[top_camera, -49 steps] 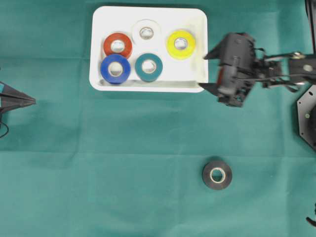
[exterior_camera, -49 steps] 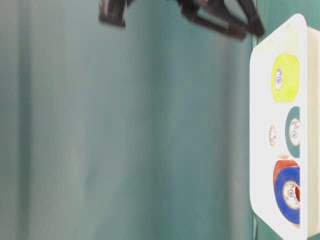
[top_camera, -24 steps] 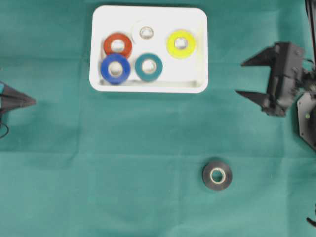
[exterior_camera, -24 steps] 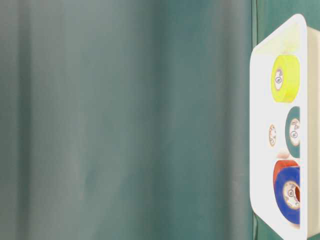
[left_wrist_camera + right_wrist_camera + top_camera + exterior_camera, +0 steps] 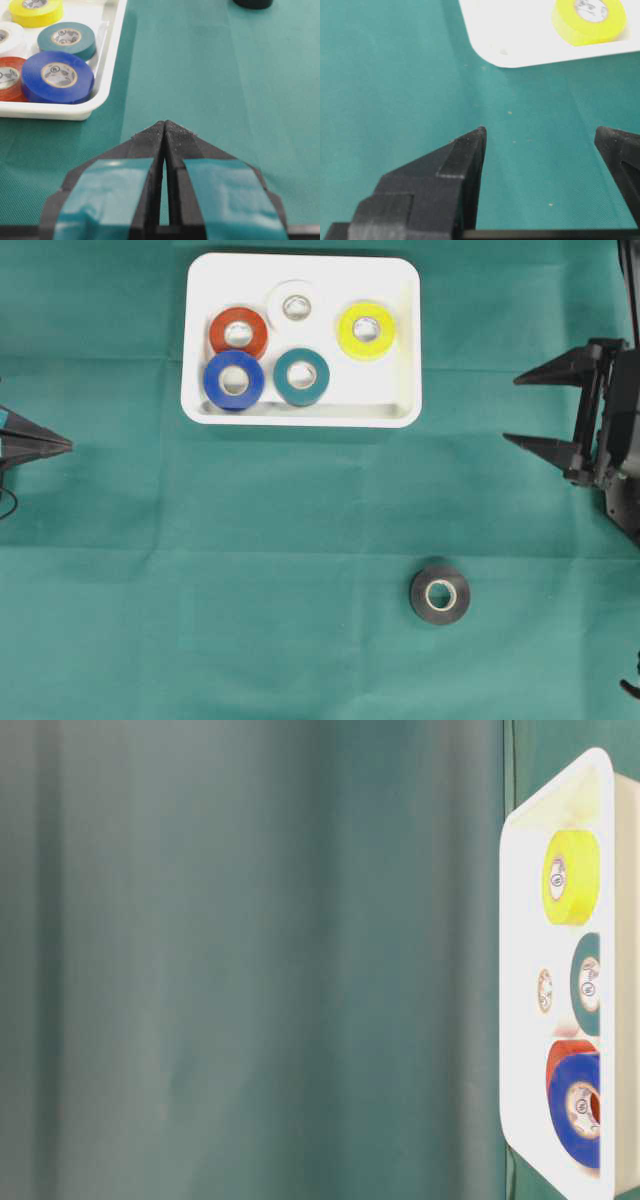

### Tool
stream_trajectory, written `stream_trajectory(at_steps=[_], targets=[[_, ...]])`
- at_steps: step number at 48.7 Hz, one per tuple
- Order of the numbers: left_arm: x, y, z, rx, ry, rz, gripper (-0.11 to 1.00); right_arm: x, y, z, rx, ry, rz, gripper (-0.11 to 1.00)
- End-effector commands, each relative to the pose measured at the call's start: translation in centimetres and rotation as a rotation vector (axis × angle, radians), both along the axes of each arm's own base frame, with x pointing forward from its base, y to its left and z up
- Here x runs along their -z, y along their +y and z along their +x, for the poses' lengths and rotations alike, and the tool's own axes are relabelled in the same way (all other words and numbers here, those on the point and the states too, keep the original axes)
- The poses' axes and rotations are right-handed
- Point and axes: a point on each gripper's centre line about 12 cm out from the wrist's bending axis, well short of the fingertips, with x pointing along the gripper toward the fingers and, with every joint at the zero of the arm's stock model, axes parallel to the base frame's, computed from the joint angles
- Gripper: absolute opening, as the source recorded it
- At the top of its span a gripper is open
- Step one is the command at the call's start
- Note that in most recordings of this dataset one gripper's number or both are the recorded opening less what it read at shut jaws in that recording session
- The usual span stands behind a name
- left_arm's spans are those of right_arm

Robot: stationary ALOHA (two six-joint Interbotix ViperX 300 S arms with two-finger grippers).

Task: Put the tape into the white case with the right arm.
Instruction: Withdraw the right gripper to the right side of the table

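A black roll of tape (image 5: 440,595) lies flat on the green cloth at lower right, also at the top edge of the left wrist view (image 5: 252,3). The white case (image 5: 402,285) sits at top centre and holds red, white, yellow, blue and teal rolls. My right gripper (image 5: 511,410) is at the right edge, level with the case's lower rim and well above the black tape. It stands open with nothing between its fingers (image 5: 539,131). My left gripper (image 5: 68,445) rests at the left edge, shut and empty (image 5: 165,123).
In the right wrist view the case's corner (image 5: 520,47) and the yellow roll (image 5: 589,17) lie ahead of the fingers. The table-level view shows the case with its rolls and green cloth. Black arm hardware (image 5: 622,490) stands at the right edge.
My right gripper has drawn back to the right, from beside the case's right rim to the view's right edge, staying open. The left gripper and the black tape have not moved.
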Motion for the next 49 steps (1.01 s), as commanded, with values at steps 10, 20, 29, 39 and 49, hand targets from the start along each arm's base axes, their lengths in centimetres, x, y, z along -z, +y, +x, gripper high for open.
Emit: stream_trajectory(at_steps=[10, 20, 29, 39, 49], targets=[[-0.5, 0.0, 0.1, -0.001, -0.009, 0.002, 0.0, -0.3, 2.2, 0.6, -0.128, -0.008, 0.004, 0.68], [-0.5, 0.0, 0.1, -0.002, -0.009, 0.0, 0.0, -0.1, 3.4, 0.5, -0.198, 0.01, -0.001, 0.68], [-0.5, 0.0, 0.1, -0.002, -0.009, 0.0, 0.0, 0.4, 4.7, 0.1, -0.271, 0.03, -0.004, 0.68], [-0.4, 0.0, 0.1, -0.001, -0.006, 0.002, 0.0, 0.6, 5.9, -0.1, -0.343, 0.034, -0.004, 0.68], [-0.5, 0.0, 0.1, -0.001, -0.009, 0.002, 0.0, 0.7, 7.1, -0.3, -0.421, 0.035, -0.012, 0.68]])
